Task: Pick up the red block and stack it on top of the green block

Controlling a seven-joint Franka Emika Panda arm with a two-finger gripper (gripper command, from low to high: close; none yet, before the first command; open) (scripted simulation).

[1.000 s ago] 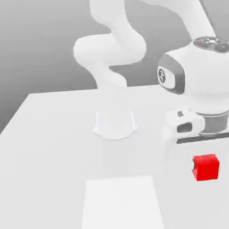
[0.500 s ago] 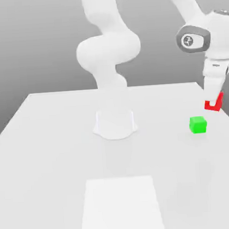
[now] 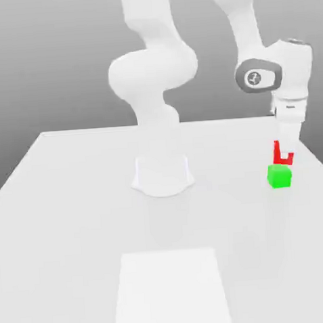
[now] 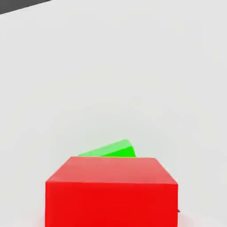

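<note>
Red block (image 3: 283,157) in end effector (image 3: 284,157) just above green block (image 3: 279,175), faces unmarked.

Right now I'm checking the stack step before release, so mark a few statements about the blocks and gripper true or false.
1. The gripper holds the red block off the table. True.
2. The red block already rests squarely on the green block, released. False: it is in the shut gripper, just above the green block.
3. The green block sits on the table toward the exterior view's right. True.
4. The green block lies on the pale square patch at the table's front. False: it sits away from the patch, which has nothing on it.
5. In the hand view, green peeks out past the red block. True.
</note>
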